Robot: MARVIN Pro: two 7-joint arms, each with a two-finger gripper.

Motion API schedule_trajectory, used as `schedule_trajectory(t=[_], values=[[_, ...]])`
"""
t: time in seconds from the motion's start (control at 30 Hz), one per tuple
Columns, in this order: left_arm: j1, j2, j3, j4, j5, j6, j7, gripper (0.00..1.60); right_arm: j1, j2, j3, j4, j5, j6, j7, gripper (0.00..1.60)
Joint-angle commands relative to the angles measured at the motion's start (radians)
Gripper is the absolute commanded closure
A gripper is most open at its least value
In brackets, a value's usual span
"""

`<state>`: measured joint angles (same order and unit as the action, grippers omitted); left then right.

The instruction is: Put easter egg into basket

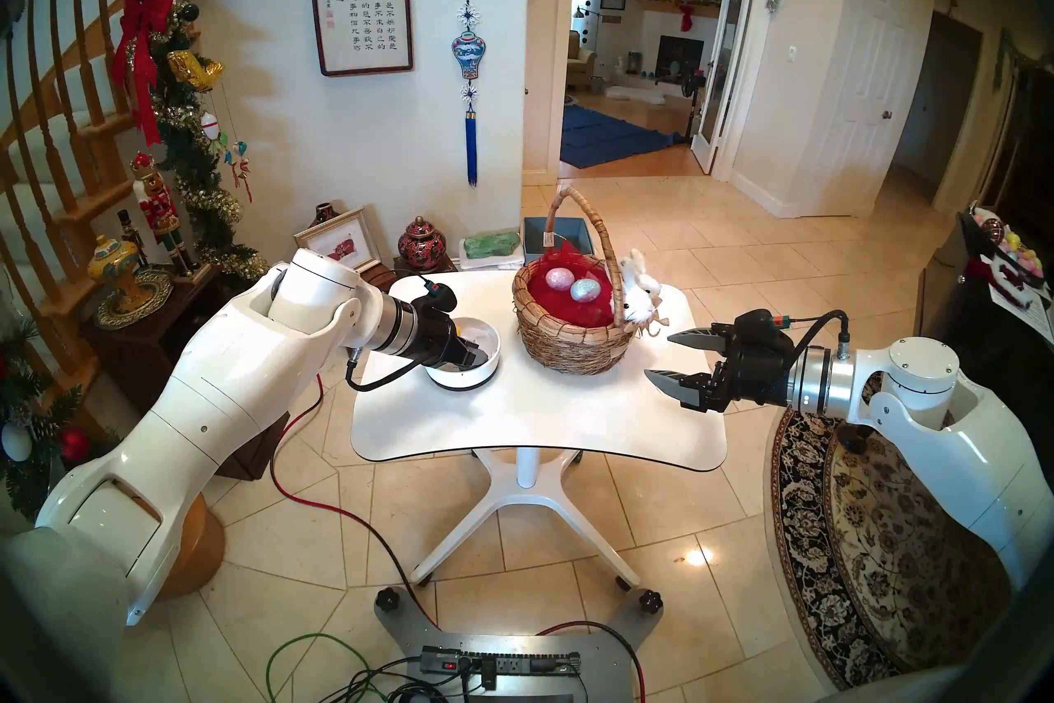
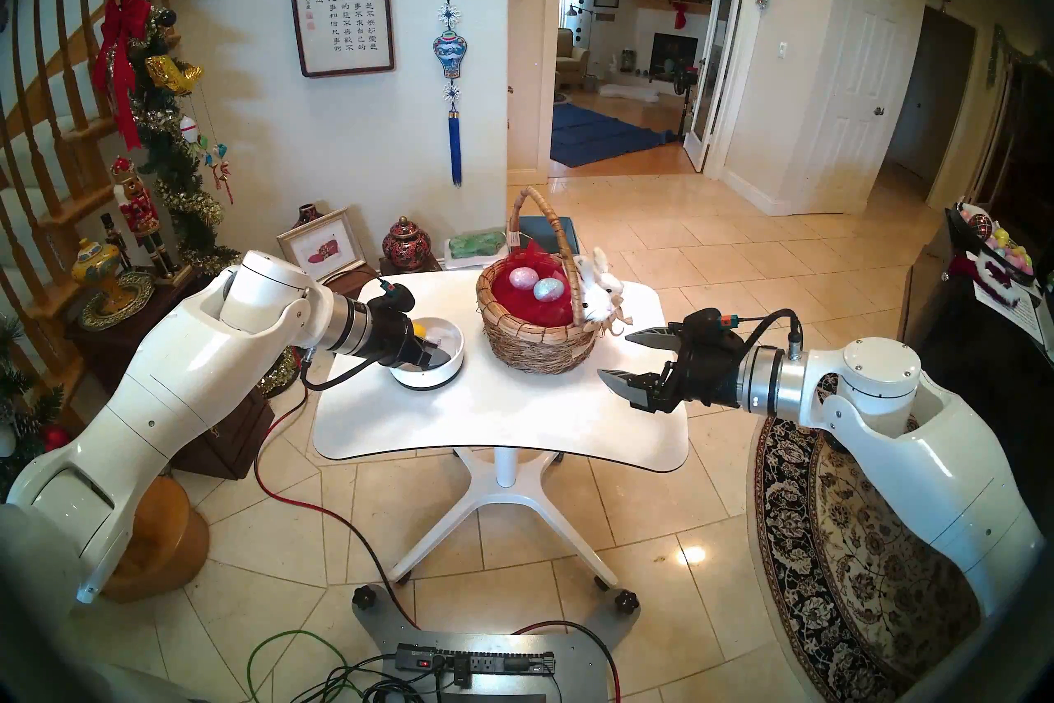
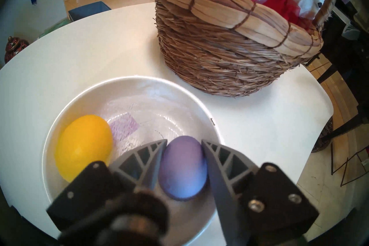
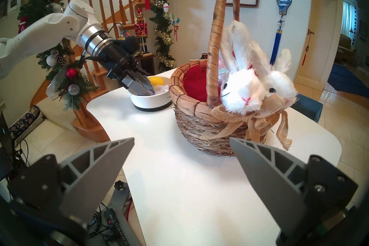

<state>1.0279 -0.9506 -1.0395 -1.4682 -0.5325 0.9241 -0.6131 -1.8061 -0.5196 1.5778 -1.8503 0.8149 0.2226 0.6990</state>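
A purple easter egg (image 3: 182, 167) lies in a low white bowl (image 3: 127, 81) beside a yellow egg (image 3: 83, 145). My left gripper (image 3: 184, 140) reaches down into the bowl, its two grey fingers pressed against either side of the purple egg. The woven basket (image 1: 570, 348) with red lining stands to the bowl's right on the white table (image 1: 542, 428). It holds a glittery pink egg (image 1: 558, 278) and a glittery blue egg (image 1: 583, 289). My right gripper (image 1: 659, 355) hovers open and empty to the right of the basket, above the table.
The basket's tall arched handle (image 1: 593, 228) rises over its far side, and white plush bunnies (image 4: 243, 89) with a burlap bow sit on the rim facing my right gripper. A blue bin (image 1: 556, 234) stands behind the table. A patterned rug (image 1: 884, 542) lies at right.
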Motion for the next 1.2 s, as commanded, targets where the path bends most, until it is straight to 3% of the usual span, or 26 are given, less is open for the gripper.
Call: schedule_trajectory(t=[0.0, 1.17], values=[[-0.019, -0.003, -0.012, 0.0, -0.001, -0.008, 0.001, 0.97, 0.001, 0.002, 0.009, -0.001, 0.001, -0.003, -0.001, 0.0], [-0.02, -0.009, -0.138, -0.103, -0.066, 0.01, 0.012, 0.87, 0.002, 0.002, 0.008, -0.001, 0.001, -0.003, -0.001, 0.0]])
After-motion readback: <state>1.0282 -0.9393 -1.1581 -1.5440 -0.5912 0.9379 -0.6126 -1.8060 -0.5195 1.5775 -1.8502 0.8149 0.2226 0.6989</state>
